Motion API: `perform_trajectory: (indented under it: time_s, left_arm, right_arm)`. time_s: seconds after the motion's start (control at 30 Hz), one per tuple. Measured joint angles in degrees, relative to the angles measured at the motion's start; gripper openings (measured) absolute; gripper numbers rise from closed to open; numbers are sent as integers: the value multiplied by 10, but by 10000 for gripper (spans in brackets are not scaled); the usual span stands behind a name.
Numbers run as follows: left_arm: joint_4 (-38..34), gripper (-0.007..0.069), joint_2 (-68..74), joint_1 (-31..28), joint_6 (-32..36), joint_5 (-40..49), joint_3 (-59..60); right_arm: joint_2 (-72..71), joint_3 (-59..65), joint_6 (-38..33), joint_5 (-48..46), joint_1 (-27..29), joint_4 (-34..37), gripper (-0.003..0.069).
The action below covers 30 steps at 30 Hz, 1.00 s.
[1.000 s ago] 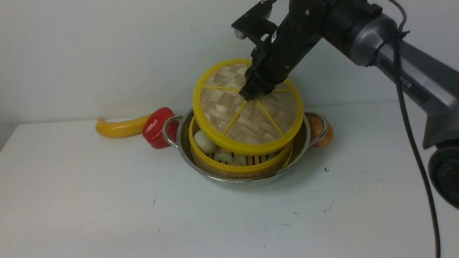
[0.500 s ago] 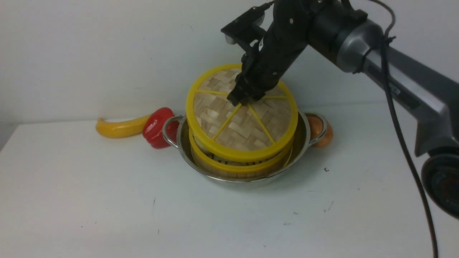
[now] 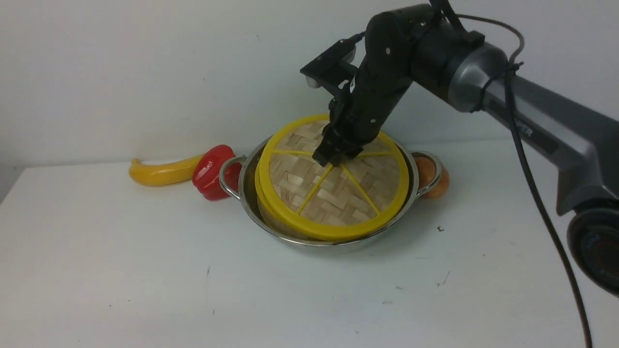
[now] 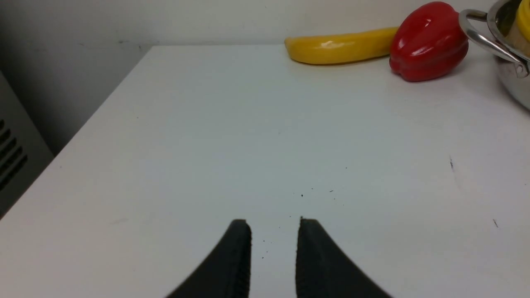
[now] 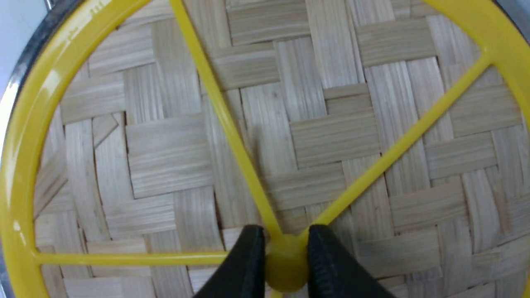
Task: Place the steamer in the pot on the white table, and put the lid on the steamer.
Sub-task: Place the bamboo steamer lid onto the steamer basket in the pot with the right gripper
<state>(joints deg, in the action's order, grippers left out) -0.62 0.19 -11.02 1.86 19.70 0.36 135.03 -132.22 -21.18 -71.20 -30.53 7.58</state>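
The woven-bamboo lid [image 3: 338, 193] with yellow rim and spokes lies over the steamer [image 3: 269, 218], hiding its contents; only a strip of the basket's side shows under the lid's front left. The steamer sits inside the shiny pot [image 3: 251, 203] on the white table [image 3: 145, 270]. My right gripper [image 3: 333, 159] reaches down from the right and is shut on the lid's yellow centre knob [image 5: 285, 265], one black finger on each side. My left gripper [image 4: 274, 231] hovers low over bare table, left of the pot [image 4: 511, 78], open with a narrow gap and nothing between its fingers.
A red pepper [image 3: 212, 171] touches the pot's left handle, and a long yellow vegetable [image 3: 162, 173] lies left of it by the wall. An orange round item [image 3: 433, 179] sits behind the pot's right handle. The table's left edge [image 4: 95, 120] drops off beside the left gripper.
The right gripper has lowered the tilted lid from above the steamer down onto it. The dumplings seen earlier are now covered. The grip on the knob is unchanged.
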Motion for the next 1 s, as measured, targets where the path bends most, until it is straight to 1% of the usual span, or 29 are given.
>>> perform_trajectory:
  time_s: [0.17, 0.43, 0.77, 1.0]
  left_arm:
    - [0, 158, 0, 0, 0, 0, 0]
    - [0, 172, 0, 0, 0, 0, 0]
    - [0, 190, 0, 0, 0, 0, 0]
    - [0, 199, 0, 0, 0, 0, 0]
  right_arm:
    - [0, -28, -2, 3, -7, 0, 143]
    - [8, -32, -12, 3, -10, -2, 143]
    - [17, -32, -25, 1, -10, -41, 143]
    - [18, -39, -25, 0, -10, -38, 143]
